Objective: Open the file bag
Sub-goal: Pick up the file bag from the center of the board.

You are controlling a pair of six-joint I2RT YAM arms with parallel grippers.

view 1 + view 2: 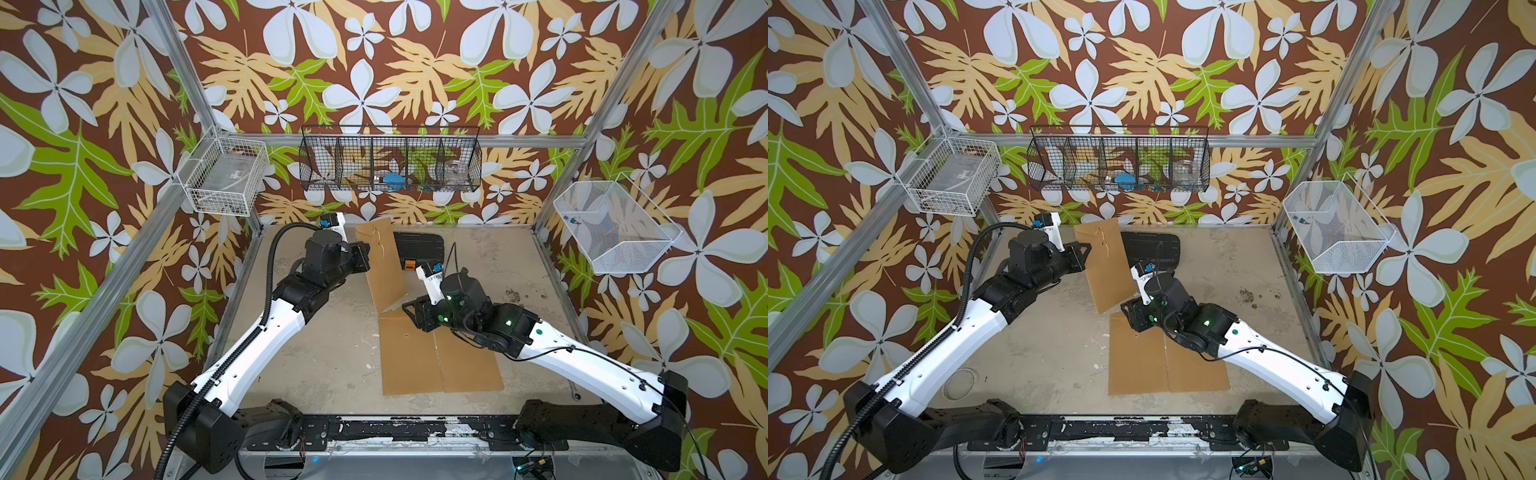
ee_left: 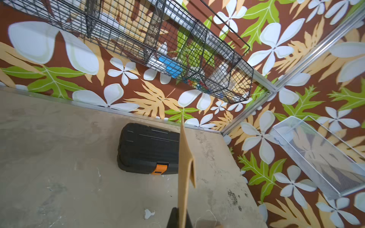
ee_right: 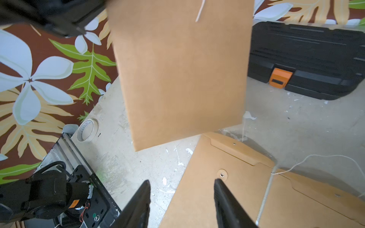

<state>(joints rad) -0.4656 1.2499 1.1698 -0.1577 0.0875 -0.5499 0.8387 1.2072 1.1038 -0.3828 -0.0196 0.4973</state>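
At the front edge of the table [image 1: 324, 353] two flat file bags [image 1: 411, 357] lie side by side, flaps pointing toward the back edge. Neither is gripped.

The right gripper [image 3: 181, 181] hovers well above the left one of the pair, its jaws spread and empty. It faces the bottom end of the file bag [image 1: 382, 262], which hangs on edge over the middle of the table. In the right wrist view this bag seems clear of the surface.

The bag's long axis runs from that low corner, just beside the right gripper, up and away toward the back edge. Its tie string [image 1: 1102, 245] and flap sit at the high, far end.

The left gripper [image 1: 365, 257] is pressed together on the bag's left long edge, up near that far end, so this arm is busy carrying it.

The coming move likely turns on this: the free gripper is at the wrong end of the bag. To work the string and flap it would have to travel along the bag's length, up and toward the back.

Behind the bag, against the back edge, lies a black tool case [image 1: 417, 245] with an orange latch.
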